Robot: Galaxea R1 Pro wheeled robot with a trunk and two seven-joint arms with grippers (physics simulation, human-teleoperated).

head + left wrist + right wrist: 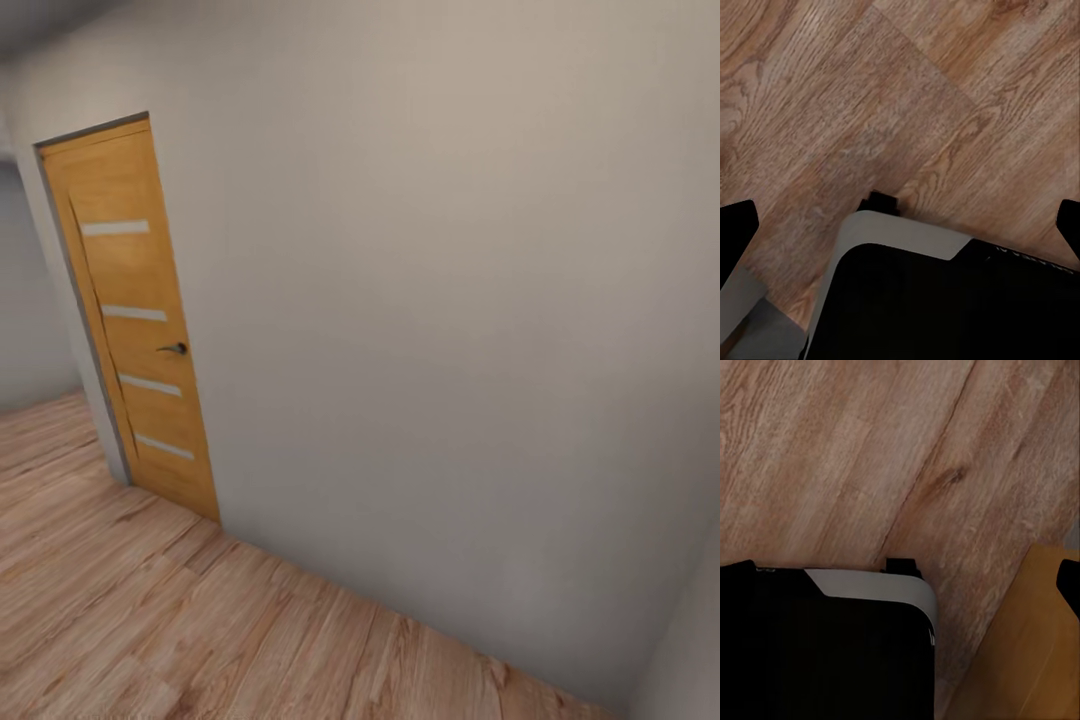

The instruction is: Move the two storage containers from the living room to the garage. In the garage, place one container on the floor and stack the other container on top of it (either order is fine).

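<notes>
Beige wall (450, 330) takes up most of the head view, with a wood-panelled door (135, 320) set into it and shut, its dark handle (175, 348) on the edge nearer the bare wall. Light wood plank flooring (150, 610) runs from the foot of that door toward the robot. The step in hand is judged to be travel: the robot is on its way through the house, and neither storage container is to be seen anywhere near the door. Whether the containers are yet to be fetched cannot be told.

The next move is judged to call for steering the base, either past the door or up to it.

In the left wrist view, the plank flooring and the robot's dark base (945, 300) are seen between the black fingertips (736, 229) of the left gripper, which are spread wide with nothing between them. The right gripper's fingertip (1069, 585) is caught at the frame edge, by an orange-brown surface (1020, 652); its spread cannot be judged, and nothing is seen in its hold.
</notes>
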